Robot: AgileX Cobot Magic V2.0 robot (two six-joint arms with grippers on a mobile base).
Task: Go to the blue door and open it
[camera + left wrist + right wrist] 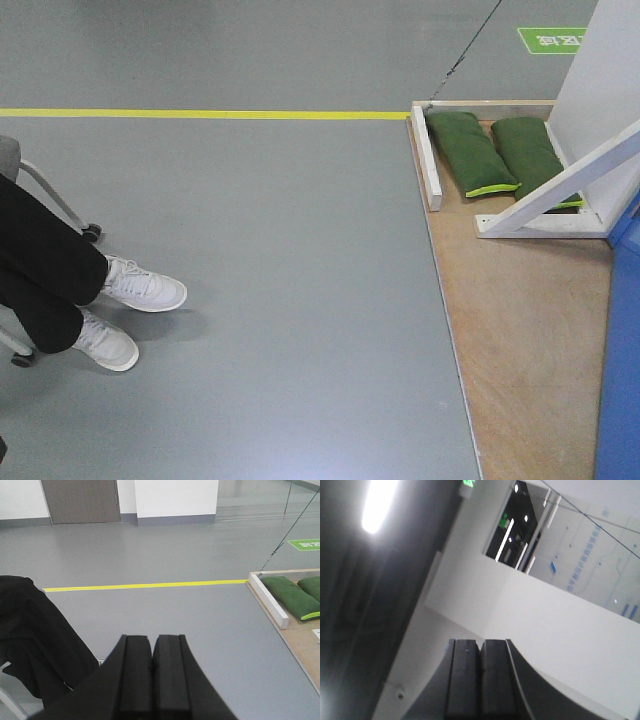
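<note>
Grey floor (300, 250) with yellow line (200, 114) | blue door (620, 380) at far right edge — away from both grippers | left gripper (152, 680) pressed closed, empty | right gripper (480, 680) closed, empty — faces wall

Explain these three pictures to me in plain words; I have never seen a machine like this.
This is a wheeled robot with two arms, each ending in a pincer. One picture looks down at the grey floor ahead: a thin yellow floor line, two green sandbags weighing down a white wooden frame on a plywood base, and a strip of the glossy blue door at the right edge. A seated person's white sneakers show at left. The other two are cameras on the wrists. The left pincer is shut and holds nothing. The right pincer, also shut and empty, points up toward a white wall.
</note>
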